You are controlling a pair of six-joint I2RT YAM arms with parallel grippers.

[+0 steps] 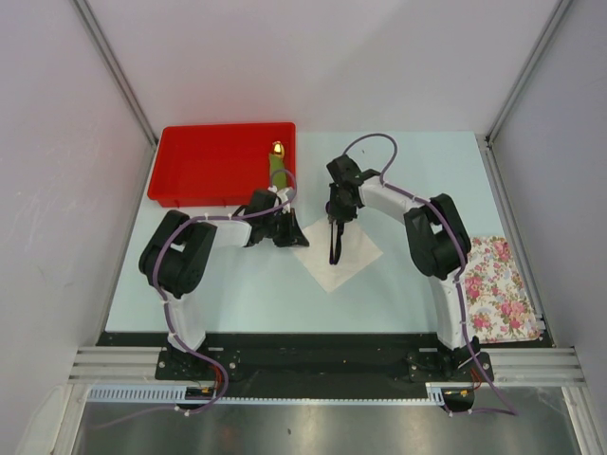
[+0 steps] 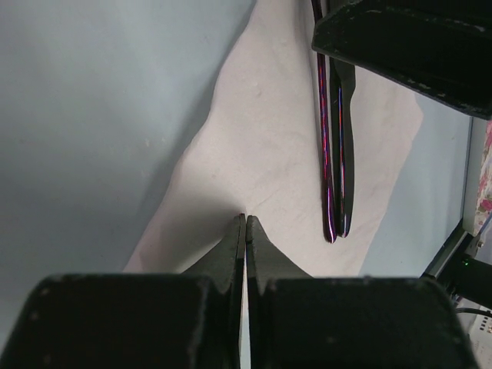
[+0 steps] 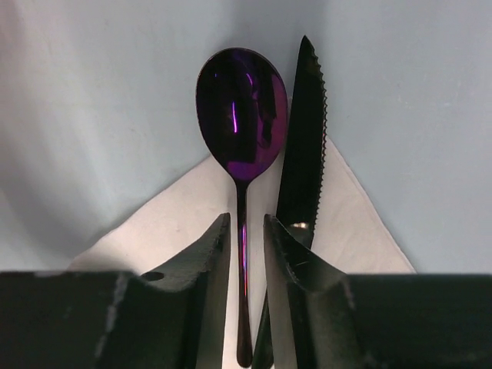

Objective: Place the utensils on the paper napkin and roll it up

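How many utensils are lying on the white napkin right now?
2. The purple-bowled spoon and the black knife lie side by side on the paper napkin, spoon on the left in the right wrist view. Their heads reach past its corner. None appears hidden.

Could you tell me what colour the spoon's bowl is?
Glossy purple; the spoon shows best in the right wrist view.
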